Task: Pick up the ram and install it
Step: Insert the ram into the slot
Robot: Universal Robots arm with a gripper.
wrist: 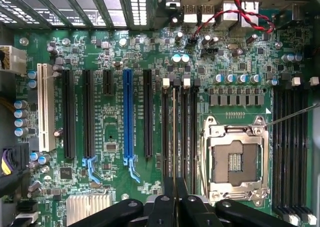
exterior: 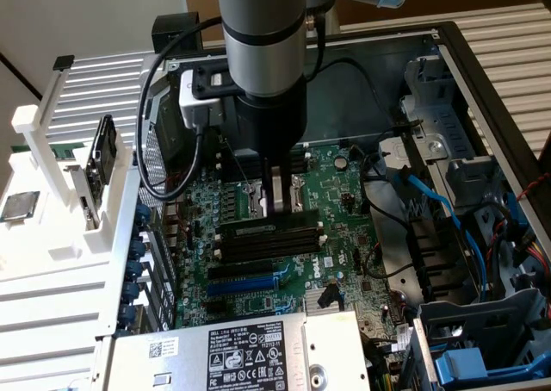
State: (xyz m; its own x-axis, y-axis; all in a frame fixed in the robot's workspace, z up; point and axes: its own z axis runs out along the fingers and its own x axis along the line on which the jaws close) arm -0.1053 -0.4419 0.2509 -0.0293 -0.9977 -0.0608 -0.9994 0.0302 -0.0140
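The pincer [exterior: 277, 200], closed narrow, grips the ram [exterior: 254, 226], a dark stick standing edge-up beside black memory slots [exterior: 263, 246].

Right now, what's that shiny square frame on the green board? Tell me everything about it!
The processor socket is a square silver metal frame lying flat on the green motherboard. Its middle is open, showing a dark bed with pale contact patches and no chip. Black memory slots run along both sides. A thin metal lever slants away from one corner.
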